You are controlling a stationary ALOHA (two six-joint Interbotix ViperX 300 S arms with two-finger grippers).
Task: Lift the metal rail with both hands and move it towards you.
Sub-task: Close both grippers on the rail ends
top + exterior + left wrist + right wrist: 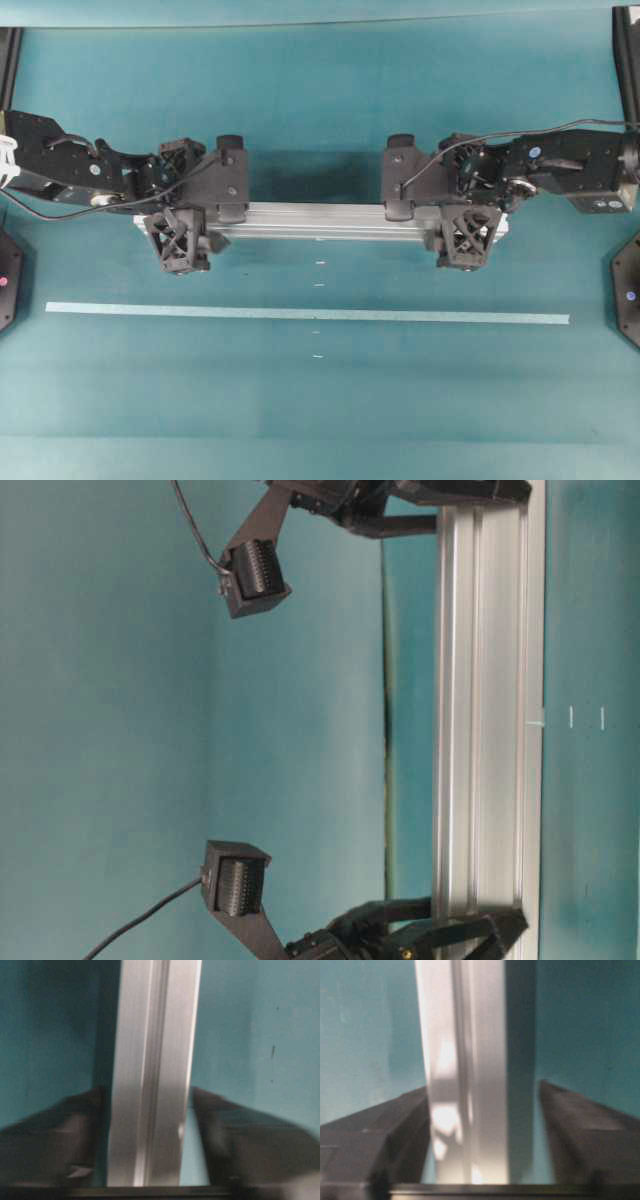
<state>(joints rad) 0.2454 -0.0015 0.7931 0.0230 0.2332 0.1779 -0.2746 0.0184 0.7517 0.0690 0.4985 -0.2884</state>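
Observation:
The metal rail (330, 222) lies across the middle of the teal table, silver with lengthwise grooves. My left gripper (182, 212) straddles its left end, one lattice finger (178, 242) in front and the other behind. In the left wrist view the rail (152, 1060) runs between the jaws of the left gripper (149, 1110), with a strip of table showing beside it. My right gripper (468, 208) straddles the right end the same way. In the right wrist view the rail (465, 1035) sits nearer one finger of the right gripper (484, 1110), with a gap on the other side. Both wrist views are blurred.
A thin pale tape strip (300, 313) runs parallel to the rail, closer to the near edge. Small white marks (318, 264) dot the table between them. Black stands (8, 280) (628, 290) sit at the left and right edges.

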